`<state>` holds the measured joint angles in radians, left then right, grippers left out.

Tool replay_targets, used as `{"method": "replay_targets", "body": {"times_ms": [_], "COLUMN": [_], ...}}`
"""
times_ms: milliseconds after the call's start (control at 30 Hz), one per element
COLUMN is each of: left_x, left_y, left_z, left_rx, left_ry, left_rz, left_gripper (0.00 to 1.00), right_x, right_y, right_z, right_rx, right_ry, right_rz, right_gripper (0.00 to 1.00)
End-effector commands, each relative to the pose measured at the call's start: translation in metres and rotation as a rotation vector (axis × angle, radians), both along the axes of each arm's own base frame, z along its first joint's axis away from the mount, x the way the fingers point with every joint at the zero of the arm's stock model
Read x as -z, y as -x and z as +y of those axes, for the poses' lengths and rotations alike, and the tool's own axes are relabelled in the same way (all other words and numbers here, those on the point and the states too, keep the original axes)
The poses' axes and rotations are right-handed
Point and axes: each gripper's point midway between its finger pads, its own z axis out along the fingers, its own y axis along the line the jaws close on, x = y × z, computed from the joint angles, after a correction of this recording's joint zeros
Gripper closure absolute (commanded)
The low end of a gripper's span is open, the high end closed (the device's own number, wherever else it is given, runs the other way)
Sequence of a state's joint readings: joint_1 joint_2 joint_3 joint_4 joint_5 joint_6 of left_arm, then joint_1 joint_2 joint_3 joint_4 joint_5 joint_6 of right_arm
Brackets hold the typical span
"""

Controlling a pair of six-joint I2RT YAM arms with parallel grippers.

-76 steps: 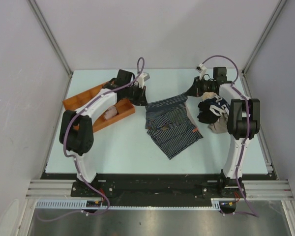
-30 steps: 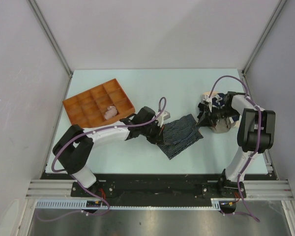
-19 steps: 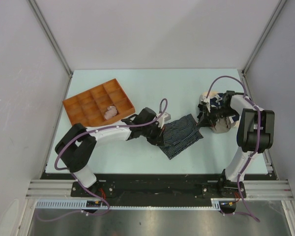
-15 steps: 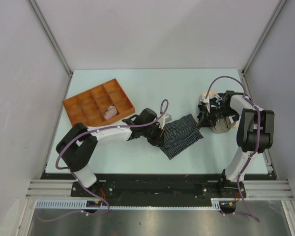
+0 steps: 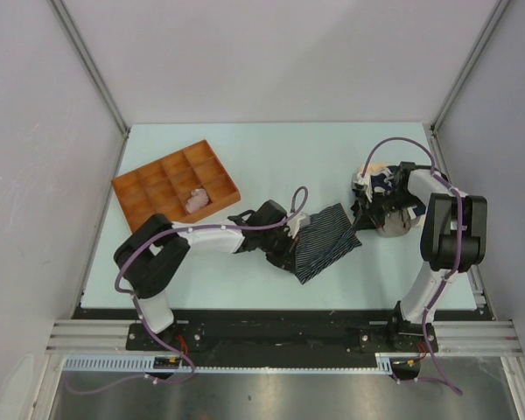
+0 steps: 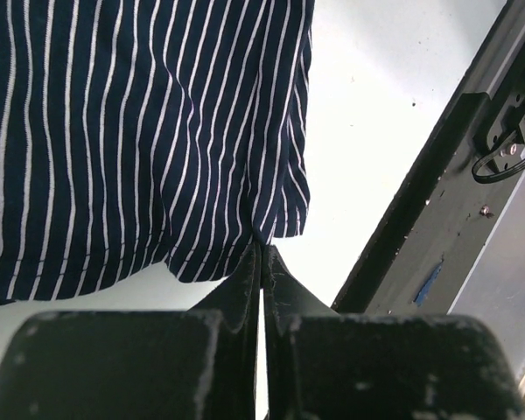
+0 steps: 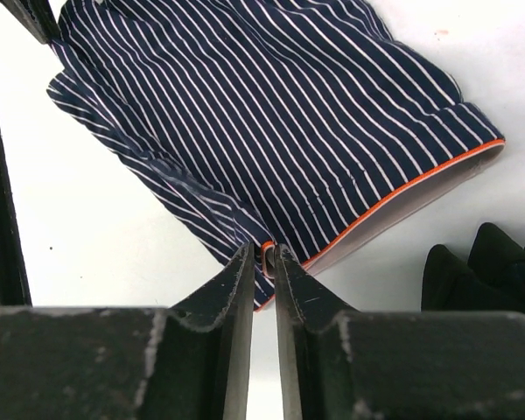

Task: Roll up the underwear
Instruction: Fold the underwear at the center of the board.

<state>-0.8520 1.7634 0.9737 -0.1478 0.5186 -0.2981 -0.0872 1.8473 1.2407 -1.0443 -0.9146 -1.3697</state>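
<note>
Left wrist: left gripper (image 6: 261,255) pinched shut on striped underwear (image 6: 140,131) hem

Soft navy knit with thin white stripes spreads ahead of the tips. On the right gripper (image 7: 261,255) the jaws are narrowly parted, orange-piped waistband corner between them; black cloth (image 7: 472,271) just right of it. Only the top view shows the gridded orange tray (image 5: 157,182), well off from both.

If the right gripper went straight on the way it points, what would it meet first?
The striped underwear: its orange-trimmed waistband corner sits between the fingertips of the right gripper, so it would push into that cloth.
</note>
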Motion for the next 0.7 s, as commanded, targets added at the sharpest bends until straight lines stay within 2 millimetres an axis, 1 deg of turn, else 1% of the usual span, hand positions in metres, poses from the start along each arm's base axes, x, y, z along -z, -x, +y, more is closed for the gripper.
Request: {"method": "replay_targets", "body": {"times_ms": [0, 233, 367, 667], "left_x": [-0.012, -0.017, -0.022, -0.025], "left_y": [-0.003, -0.003, -0.001, 0.003], "left_z": [-0.016, -0.021, -0.025, -0.03], "left_rx": [0.013, 0.012, 0.016, 0.019], "left_ry": [0.052, 0.067, 0.081, 0.091], "left_rz": [-0.001, 0.006, 0.011, 0.019], "left_gripper": [0.98, 0.98, 0.98, 0.98], "right_x": [-0.005, -0.003, -0.002, -0.002], "right_y": [0.0, 0.0, -0.001, -0.005], "right_z": [-0.002, -0.003, -0.004, -0.002], "right_rx": [0.004, 0.011, 0.018, 0.036], "right_ry": [0.015, 0.02, 0.03, 0.057], "right_rz": [-0.02, -0.008, -0.004, -0.003], "right_gripper": [0.8, 0.8, 0.8, 0.8]}}
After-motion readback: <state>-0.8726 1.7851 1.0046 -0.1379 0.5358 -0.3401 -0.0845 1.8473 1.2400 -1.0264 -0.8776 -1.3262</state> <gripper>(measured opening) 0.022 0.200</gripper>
